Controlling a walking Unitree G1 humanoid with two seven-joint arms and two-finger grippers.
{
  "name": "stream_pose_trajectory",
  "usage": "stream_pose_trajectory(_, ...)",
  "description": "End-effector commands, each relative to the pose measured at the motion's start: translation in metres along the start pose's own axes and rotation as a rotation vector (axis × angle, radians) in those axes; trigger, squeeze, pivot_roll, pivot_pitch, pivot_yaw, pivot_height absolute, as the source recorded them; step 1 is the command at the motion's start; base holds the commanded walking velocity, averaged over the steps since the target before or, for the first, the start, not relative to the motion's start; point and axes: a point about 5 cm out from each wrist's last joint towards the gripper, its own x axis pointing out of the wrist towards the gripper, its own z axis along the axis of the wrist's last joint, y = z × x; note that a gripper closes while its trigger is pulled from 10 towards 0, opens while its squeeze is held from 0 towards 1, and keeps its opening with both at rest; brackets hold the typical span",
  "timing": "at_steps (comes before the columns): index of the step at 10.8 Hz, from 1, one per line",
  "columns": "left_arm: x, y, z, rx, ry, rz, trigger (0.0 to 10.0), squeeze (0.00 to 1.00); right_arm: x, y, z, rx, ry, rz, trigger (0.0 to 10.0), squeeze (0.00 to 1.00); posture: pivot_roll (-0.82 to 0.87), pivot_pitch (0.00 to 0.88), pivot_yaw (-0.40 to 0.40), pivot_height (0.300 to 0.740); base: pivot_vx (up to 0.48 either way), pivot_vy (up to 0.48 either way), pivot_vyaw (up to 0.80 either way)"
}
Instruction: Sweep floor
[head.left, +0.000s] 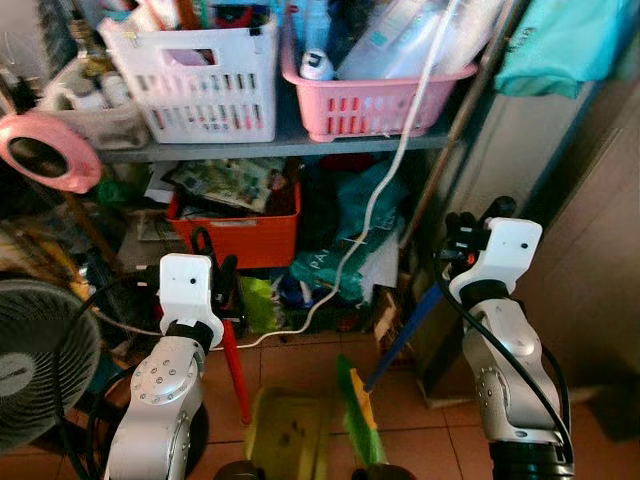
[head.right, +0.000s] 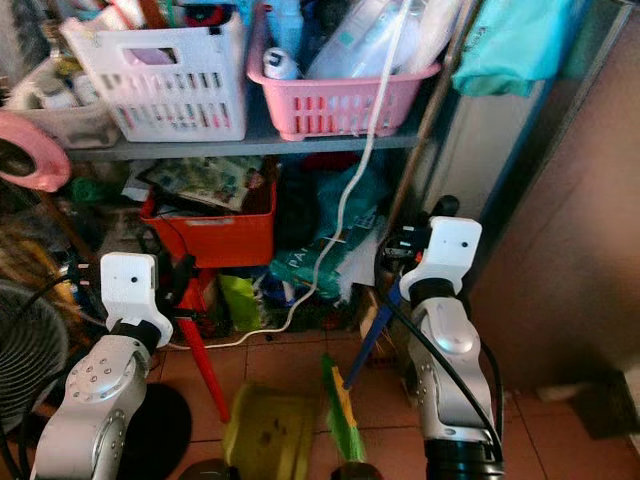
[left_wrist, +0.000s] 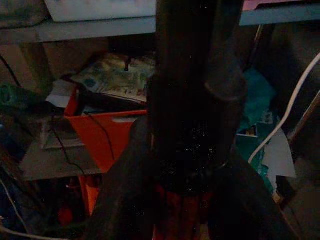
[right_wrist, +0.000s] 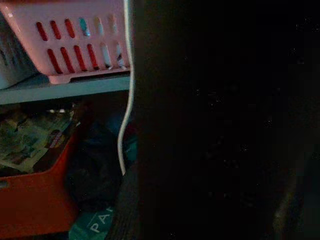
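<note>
Evidently the sweeping is at the gathering stage, so far as can be judged. The left gripper (head.left: 215, 275) is closed on the red handle (head.left: 236, 370) of the dustpan (head.left: 288, 432), which sits yellow-green on the tiled floor (head.left: 420, 420) at the bottom of the head views, its mouth turned toward the broom. The left wrist view is dark, but it shows the fingers (left_wrist: 225, 90) wrapped round a shaft that turns red at its lower end. The right gripper (head.left: 458, 240) is at the top of the blue broom handle (head.left: 405, 335), which slants down to the green bristles (head.left: 357, 410) resting on the floor just beside the pan; the right wrist view is nearly black, so I cannot tell whether its fingers are clamped or merely against the handle. Ahead stands a shelf (head.left: 290, 145) with a white basket (head.left: 195, 75) and a pink basket (head.left: 370, 95) on it, an orange bin (head.left: 240, 230) and bags below, a white cable (head.left: 385, 190) hanging down, and a fan (head.left: 40, 360) at the left edge. Little can be made out in the pan beyond a few dark specks, and no clear pile of dirt shows on the tiles, so how much floor is already done cannot be read; what seems left is to draw the bristles toward the pan's lip and lift the pan away.
</note>
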Motion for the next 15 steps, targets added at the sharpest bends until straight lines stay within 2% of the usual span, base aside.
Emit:
stream_pose_trajectory(1, 0.0018, -0.0008, 0.0128, 0.007, -0.054, -0.012, 10.0, 0.00, 0.0008, -0.0004, 0.0024, 0.002, 0.003, -0.003, 10.0, 0.00, 0.01, 0.010, 0.024, 0.740, 0.000, 0.000, 0.00)
stream_pose_trajectory(4, 0.0014, -0.0031, 0.0116, 0.014, -0.049, -0.021, 10.0, 0.00, -0.0004, -0.0010, 0.0002, 0.008, 0.018, -0.007, 10.0, 0.00, 0.01, 0.015, 0.024, 0.740, 0.000, 0.000, 0.00)
stream_pose_trajectory(15, 0.0045, -0.0049, 0.0102, 0.015, -0.039, -0.031, 10.0, 0.00, 0.0014, -0.0011, -0.0034, 0.024, 0.047, -0.011, 10.0, 0.00, 0.00, 0.015, 0.019, 0.740, -0.296, 0.000, 0.00)
